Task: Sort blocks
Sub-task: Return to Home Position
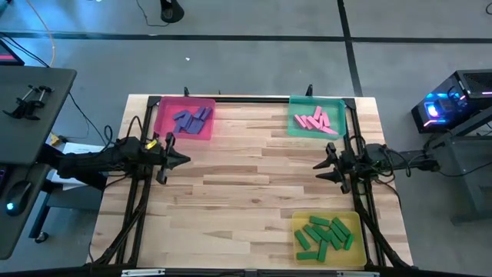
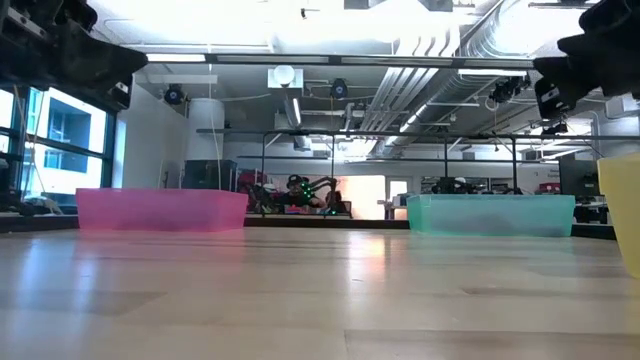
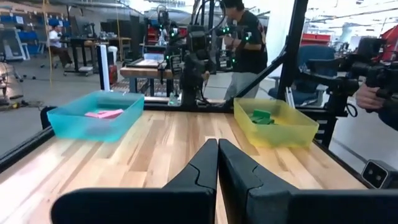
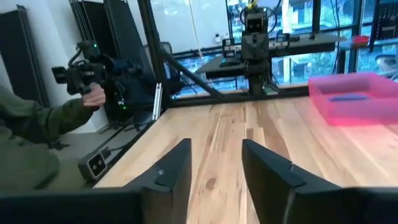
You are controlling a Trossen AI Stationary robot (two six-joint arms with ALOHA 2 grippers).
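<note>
Though blocks (image 1: 323,232) lie sorted, left end effector (image 3: 217,144) is pressed together, right end effector (image 4: 216,149) spread, both empty; a careless swing could clip the pink tray (image 1: 164,112).

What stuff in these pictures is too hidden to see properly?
- Low view: the walls of the pink tray and teal tray hide what's inside; the yellow tray is cut off by the right edge.
- High view: the green blocks overlap, so their number is unsure.
- Right wrist view: the pink tray runs off the edge.
</note>
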